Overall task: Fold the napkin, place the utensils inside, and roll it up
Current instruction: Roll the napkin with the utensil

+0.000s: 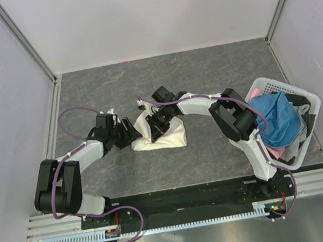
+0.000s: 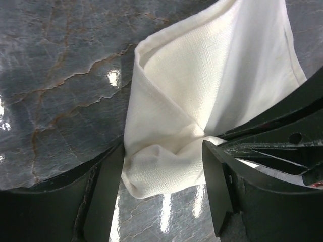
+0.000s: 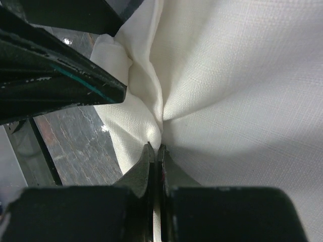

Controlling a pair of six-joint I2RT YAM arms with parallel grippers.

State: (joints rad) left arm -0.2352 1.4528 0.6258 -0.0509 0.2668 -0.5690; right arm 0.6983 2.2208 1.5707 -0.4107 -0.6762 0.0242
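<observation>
Jaws of our right gripper [image 3: 155, 151] are pressed together on a pinch of the cream-white soft cloth napkin [image 1: 173, 136], tenting it above the grey marbled tabletop [image 1: 216, 74]. Our left gripper [image 2: 162, 186] stands spread, straddling the bunched corner. From above, the cloth runs toward 3 o'clock from those left jaws, so we judge that arm nearer.
</observation>
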